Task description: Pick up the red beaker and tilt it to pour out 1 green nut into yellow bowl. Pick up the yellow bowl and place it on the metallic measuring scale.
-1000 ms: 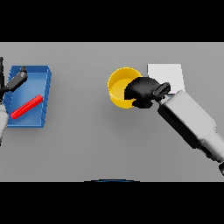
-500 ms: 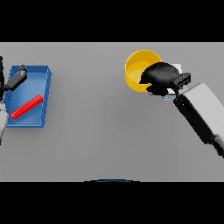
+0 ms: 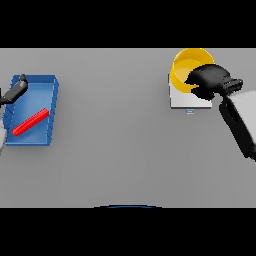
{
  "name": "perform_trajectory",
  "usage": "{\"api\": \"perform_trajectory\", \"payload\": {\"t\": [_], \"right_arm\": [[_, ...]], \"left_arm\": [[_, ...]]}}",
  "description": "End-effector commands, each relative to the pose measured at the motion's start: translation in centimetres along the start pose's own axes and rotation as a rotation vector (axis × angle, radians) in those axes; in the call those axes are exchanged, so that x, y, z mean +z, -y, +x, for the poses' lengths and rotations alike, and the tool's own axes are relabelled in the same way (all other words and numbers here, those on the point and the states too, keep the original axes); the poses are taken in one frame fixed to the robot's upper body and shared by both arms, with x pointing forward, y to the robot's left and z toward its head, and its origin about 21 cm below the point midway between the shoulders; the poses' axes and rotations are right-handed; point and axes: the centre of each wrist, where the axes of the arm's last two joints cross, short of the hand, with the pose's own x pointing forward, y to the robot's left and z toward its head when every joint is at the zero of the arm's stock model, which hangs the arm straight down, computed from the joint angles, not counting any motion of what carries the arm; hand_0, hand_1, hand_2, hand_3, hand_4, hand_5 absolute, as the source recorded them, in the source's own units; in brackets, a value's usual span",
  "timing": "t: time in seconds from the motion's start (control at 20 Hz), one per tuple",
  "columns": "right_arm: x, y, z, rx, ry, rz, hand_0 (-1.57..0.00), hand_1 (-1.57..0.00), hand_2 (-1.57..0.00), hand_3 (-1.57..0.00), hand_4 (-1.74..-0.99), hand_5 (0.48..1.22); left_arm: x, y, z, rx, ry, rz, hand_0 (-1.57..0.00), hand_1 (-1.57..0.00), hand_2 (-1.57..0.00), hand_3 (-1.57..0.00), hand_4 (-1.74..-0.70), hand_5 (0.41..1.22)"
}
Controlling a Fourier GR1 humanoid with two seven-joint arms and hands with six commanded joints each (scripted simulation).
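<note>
I am holding the yellow bowl (image 3: 189, 67) at the far right of the table (image 3: 115, 150), over the back part of the pale scale (image 3: 186, 99); whether the bowl is resting on the scale's plate or hanging just above it, I cannot tell. My right hand (image 3: 209, 81) is gripping the bowl, with dark fingers curled round its near right rim and covering that side of it. The inside of the bowl is showing plain yellow, and no nut can be made out in it. My right arm is reaching in from the right edge, the white forearm slanting up toward the bowl.

Well apart, at the far left, a blue tray (image 3: 49, 97) is lying on the table with a red beaker (image 3: 30, 122) on its side inside it, slanting from lower left to upper right. My left hand (image 3: 16, 90) is showing at the tray's far left corner, its dark fingers stretched out loosely and gripping nothing, apart from the red beaker.
</note>
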Motion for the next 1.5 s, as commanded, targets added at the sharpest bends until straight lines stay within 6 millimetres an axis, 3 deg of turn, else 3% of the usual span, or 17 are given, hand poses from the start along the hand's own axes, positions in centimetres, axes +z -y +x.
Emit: {"api": "perform_trajectory", "payload": {"t": [0.0,0.2,0.4,0.6,0.7,0.8,0.85,0.95,1.1,1.25,1.45], "right_arm": [[-0.2,-0.2,-0.4,-0.006,-0.019,0.0,-1.57,-1.57,-1.46,-1.26,-1.741,1.221],[-0.5,-1.6,-2.2,-0.035,-0.047,0.011,-1.57,-1.57,-1.4,-1.36,-1.741,1.221],[-1.2,-3.1,-2.2,-0.063,-0.035,0.028,-1.57,-1.57,-1.36,-1.34,-1.741,1.221],[-1.8,-3.6,-2.2,-0.081,-0.023,0.022,-1.5,-1.57,-1.33,-1.46,-1.741,1.221],[-1.5,-3.6,-2.4,-0.095,-0.022,0.027,-1.45,-1.5,-1.38,-1.39,-1.734,1.221],[-1.7,-3.5,-2.2,-0.104,-0.023,0.026,-1.49,-1.48,-1.45,-1.1,-1.737,1.221],[-1.7,-3.5,-2.1,-0.106,-0.033,0.025,-1.44,-1.34,-1.29,-0.99,-1.688,1.221],[-1.5,-3.0,-2.4,-0.095,-0.037,0.037,-0.99,-0.88,-0.92,-0.8,-1.629,1.08],[-1.9,-3.1,-1.7,-0.052,-0.031,0.066,-0.51,-0.45,-0.55,-0.6,-1.579,0.955],[-2.1,-3.1,-1.6,-0.035,0.011,0.071,-0.26,-0.23,-0.3,-0.46,-1.554,0.891],[-2.1,-3.6,-1.8,-0.049,0.021,0.058,-0.11,-0.09,-0.12,-0.33,-1.537,0.822]], "left_arm": [[0.0,0.2,0.2,0.0,0.004,0.0,0.0,0.0,0.0,0.0,-0.72,0.684],[0.0,0.2,-0.2,-0.01,0.002,-0.004,0.0,0.0,0.0,0.0,-0.72,0.681],[0.4,0.4,-0.2,0.0,0.018,-0.011,0.0,0.0,0.0,0.0,-0.73,0.675],[-0.2,0.2,0.1,-0.015,0.011,-0.012,0.0,0.0,0.0,0.0,-0.72,0.669],[0.1,0.3,0.4,-0.016,0.016,-0.011,0.0,0.0,0.0,0.0,-0.72,0.667],[-0.1,0.0,0.1,-0.014,0.008,-0.008,0.0,0.0,0.0,0.0,-0.72,0.671],[-0.1,0.3,0.2,-0.015,0.012,-0.011,0.0,0.0,0.0,0.0,-0.72,0.671],[0.0,0.3,0.3,-0.014,0.008,-0.015,0.0,0.0,0.0,0.0,-0.72,0.668],[-0.1,0.4,0.3,-0.005,0.012,-0.009,0.0,0.0,0.0,0.0,-0.72,0.663],[-0.5,0.6,0.6,-0.016,0.002,-0.012,0.0,0.0,0.0,0.0,-0.72,0.663],[-0.4,0.6,0.3,-0.009,0.008,-0.012,0.0,0.0,0.0,0.0,-0.73,0.664]]}}
